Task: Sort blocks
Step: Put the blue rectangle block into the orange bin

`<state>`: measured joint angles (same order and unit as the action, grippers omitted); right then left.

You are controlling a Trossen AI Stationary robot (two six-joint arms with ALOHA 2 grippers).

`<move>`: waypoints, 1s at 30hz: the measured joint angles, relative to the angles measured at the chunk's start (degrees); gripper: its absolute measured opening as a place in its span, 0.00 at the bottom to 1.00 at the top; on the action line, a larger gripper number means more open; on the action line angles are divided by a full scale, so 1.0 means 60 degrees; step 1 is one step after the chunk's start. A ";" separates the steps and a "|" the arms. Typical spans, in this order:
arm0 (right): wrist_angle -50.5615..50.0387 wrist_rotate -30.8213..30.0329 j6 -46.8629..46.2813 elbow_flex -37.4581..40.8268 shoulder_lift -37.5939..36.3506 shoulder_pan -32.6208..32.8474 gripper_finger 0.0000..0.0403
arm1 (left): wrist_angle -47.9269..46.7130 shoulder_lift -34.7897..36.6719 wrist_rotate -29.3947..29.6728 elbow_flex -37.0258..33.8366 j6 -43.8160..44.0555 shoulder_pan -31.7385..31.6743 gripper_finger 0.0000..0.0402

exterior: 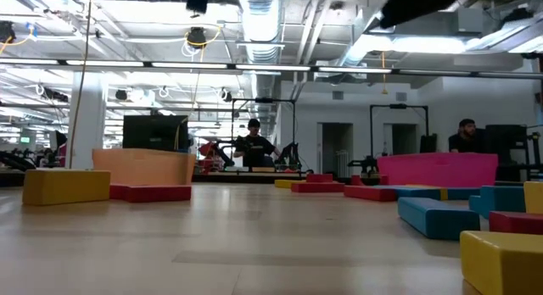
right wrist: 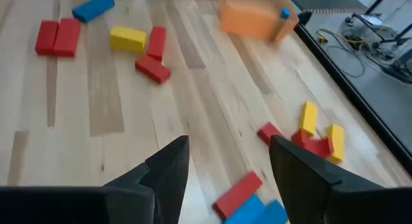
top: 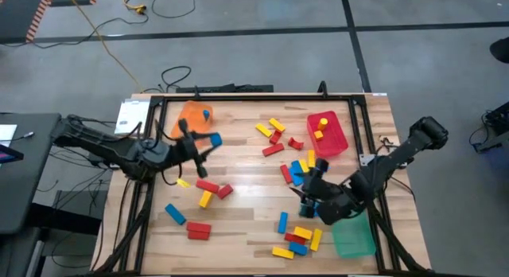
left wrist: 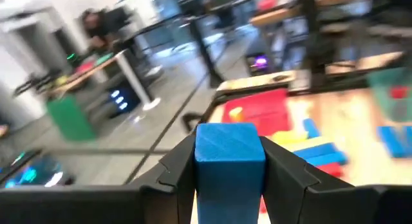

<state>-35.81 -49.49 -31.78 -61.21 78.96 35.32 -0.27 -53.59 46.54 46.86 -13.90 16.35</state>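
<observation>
The left pincer [top: 208, 142] is clamped on a blue block [left wrist: 230, 153], its fingers pressed against both sides, and it hangs over the counter [top: 246, 229] at about ten o'clock, just beside the orange tray [top: 191, 118], which already has a blue block in it. The sensible way to finish this step, I judge, is to carry the block fully over the tray's rim, lower it until it is close to the tray floor, and only then part the fingers, so it does not bounce out or clip the wall. The right pincer [top: 312, 199] stands open and empty, tilted over the heap of blue, red and yellow blocks [top: 298, 172] near four o'clock, beside the green tray [top: 354, 237]; a red block [right wrist: 238, 192] lies just ahead between its fingers. It should come down square over one piece only, clear of the neighbours touching it. The red tray [top: 332, 138] at two o'clock holds yellow pieces, and more blocks lie scattered at seven o'clock.
</observation>
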 joint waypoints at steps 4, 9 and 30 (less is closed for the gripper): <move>-0.0578 -0.0403 -0.0723 0.0000 0.0016 0.0486 0.57 | 0.0210 0.0479 0.0068 -0.0965 0.0892 -0.1003 0.32; -0.0794 -0.0613 -0.1125 0.0000 0.0026 0.0899 0.57 | 0.1678 0.0886 0.0084 -0.2422 0.1592 -0.2397 0.32; -0.0681 -0.0922 -0.1290 0.0280 0.0036 0.1109 0.57 | 0.6152 -0.0347 -0.1471 -0.4893 0.2476 -0.5677 0.32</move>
<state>-39.90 -55.02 -39.52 -59.53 79.18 41.98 36.65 -55.68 37.72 17.50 0.96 -17.71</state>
